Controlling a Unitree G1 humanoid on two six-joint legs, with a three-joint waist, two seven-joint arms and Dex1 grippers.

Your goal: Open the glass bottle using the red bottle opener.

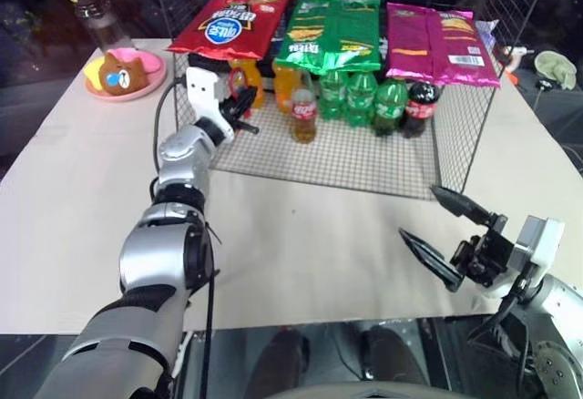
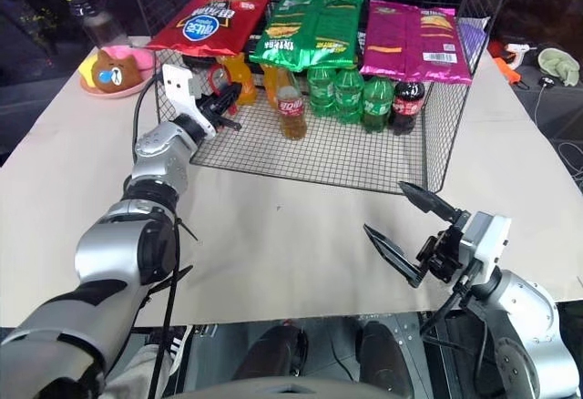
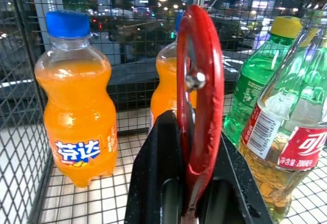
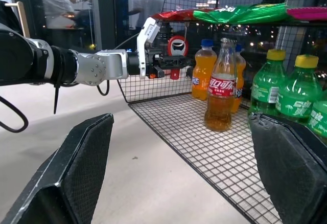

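We record the left gripper at upper left of centre in the left eye view, jaws clenched on the red bottle opener, whose handle end is buried between them. The glass bottle stands upright on the wire rack's mesh floor, just beside the opener, its cap hard to make out. Orange soda bottles stand behind. The right gripper, lower right above the worktop, has jaws released, holding nothing.
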